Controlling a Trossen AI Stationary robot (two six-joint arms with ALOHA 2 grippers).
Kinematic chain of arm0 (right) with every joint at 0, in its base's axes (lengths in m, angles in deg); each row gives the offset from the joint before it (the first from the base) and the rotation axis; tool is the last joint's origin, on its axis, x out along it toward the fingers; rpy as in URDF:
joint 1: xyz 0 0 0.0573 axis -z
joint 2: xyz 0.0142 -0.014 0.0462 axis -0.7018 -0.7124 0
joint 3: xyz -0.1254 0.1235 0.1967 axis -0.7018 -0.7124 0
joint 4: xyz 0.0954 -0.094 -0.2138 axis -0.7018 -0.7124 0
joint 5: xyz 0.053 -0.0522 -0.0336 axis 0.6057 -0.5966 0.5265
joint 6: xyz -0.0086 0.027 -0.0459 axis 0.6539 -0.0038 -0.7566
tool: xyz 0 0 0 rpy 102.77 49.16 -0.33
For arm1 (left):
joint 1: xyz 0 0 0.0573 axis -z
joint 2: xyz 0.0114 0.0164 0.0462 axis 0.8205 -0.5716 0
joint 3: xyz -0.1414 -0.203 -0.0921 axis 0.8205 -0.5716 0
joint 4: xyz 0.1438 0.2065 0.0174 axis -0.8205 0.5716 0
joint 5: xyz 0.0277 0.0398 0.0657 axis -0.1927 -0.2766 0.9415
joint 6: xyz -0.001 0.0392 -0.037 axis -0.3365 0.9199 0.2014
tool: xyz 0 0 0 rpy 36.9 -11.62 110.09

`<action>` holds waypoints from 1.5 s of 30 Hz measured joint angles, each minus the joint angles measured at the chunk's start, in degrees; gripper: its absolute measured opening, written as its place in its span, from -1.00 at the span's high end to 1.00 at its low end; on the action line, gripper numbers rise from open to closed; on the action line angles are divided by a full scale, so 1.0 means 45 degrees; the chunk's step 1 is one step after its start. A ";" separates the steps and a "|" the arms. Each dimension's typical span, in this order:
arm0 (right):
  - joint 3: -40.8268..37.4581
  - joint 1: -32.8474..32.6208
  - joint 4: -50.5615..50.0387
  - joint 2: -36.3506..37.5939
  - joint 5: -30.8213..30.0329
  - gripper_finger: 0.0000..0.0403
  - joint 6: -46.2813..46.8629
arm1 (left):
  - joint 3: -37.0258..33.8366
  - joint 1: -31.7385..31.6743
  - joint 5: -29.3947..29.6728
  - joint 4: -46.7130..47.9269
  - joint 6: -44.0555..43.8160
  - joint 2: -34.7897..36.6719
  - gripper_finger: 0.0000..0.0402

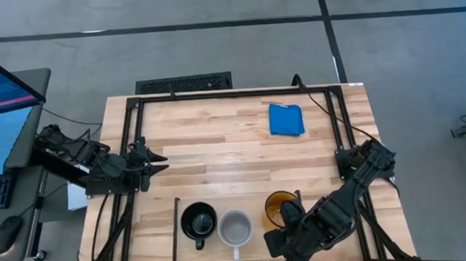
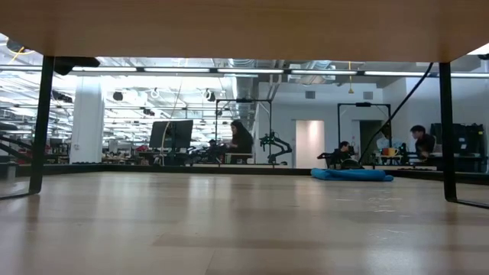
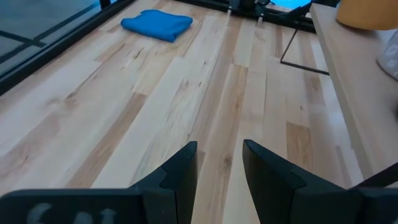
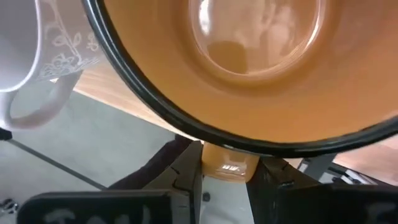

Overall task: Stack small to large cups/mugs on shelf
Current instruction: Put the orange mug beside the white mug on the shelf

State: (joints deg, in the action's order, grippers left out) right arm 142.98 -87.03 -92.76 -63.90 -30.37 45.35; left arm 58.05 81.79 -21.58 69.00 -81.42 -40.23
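Right pincer [image 4: 225, 168] grips the yellow-orange mug's [image 4: 261, 74] handle.

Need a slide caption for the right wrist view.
Right end effector shut on the yellow-orange mug by its handle, beside the pale mug.

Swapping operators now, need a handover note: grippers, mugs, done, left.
Right gripper: shut on the yellow-orange mug, gripping its handle at the shelf.
Left gripper: open, empty, waiting at the table's left edge.
Black mug and grey-white mug stand in a row on the shelf, yellow-orange one next in line.
Blue cloth lies apart.
Left: release the yellow-orange mug, withdraw the right arm.
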 joint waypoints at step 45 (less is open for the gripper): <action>-0.0041 0.0137 0.1493 -0.0144 0.1044 0.41 -0.0527 | 0.0000 0.0000 0.0007 0.0025 -0.0285 0.0000 0.41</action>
State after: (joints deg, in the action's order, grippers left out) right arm 142.80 -86.41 -86.04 -64.55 -25.67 42.98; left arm 58.05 81.79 -21.55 69.11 -82.71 -40.23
